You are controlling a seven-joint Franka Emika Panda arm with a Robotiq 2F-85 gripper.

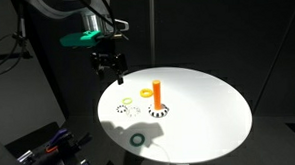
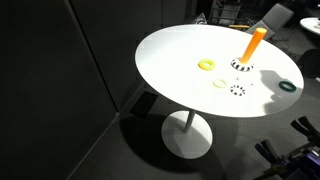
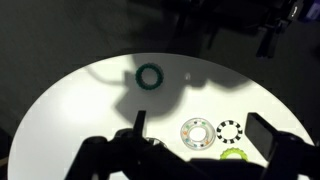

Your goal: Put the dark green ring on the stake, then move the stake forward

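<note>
Over the white table [image 1: 209, 115] my gripper [image 1: 111, 74] hangs unclenched and empty, the dark green ring [image 1: 138, 139] well apart from it.

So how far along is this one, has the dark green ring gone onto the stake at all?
Nothing looks done: the dark green ring lies flat on the table near its edge, apart from the stake, whose orange peg is bare. In hand: the gripper hangs above the left side of the table, fingers open and empty. Left: grasp the ring, thread it on the stake, then move the stake forward.
</note>
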